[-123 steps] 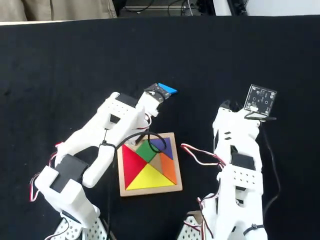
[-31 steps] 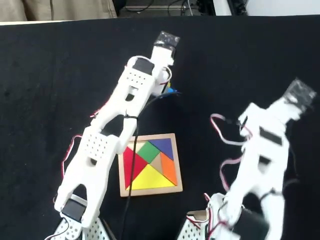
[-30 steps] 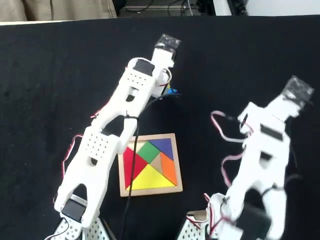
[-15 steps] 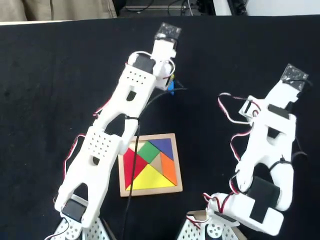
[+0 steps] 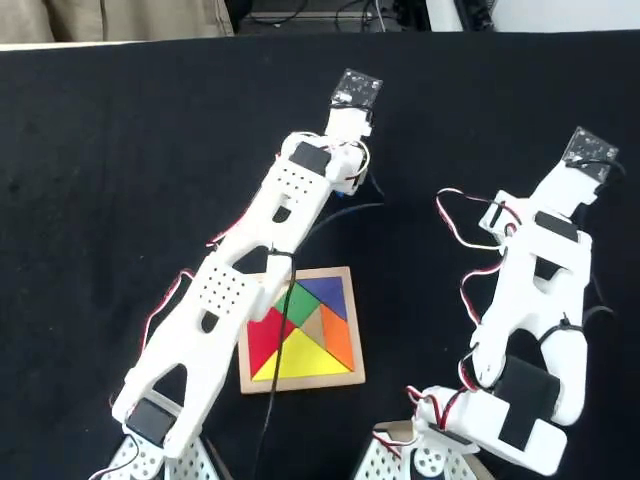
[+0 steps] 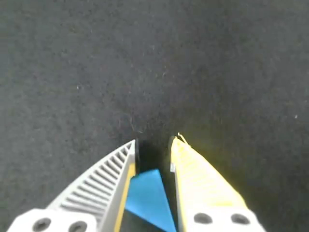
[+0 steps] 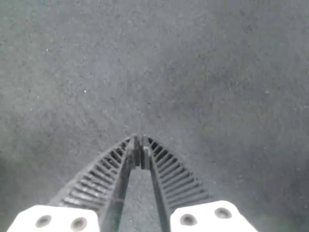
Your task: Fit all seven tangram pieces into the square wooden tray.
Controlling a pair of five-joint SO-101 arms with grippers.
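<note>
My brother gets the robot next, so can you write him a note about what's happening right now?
Left gripper: part open around the blue piece, over the black table, away from the tray.
Right gripper: shut, empty, over the table too.
Tray: near the arms' bases, partly under the left arm. The red, green, purple, orange and yellow pieces lie in it.
Done: those five are in.
Left: place the blue piece. The wood-coloured patch mid-tray may be its gap, but I cannot tell.

The blue wooden tangram piece (image 6: 147, 195) is lying between the left claw's open fingers, well behind the square wooden tray (image 5: 305, 380).
</note>
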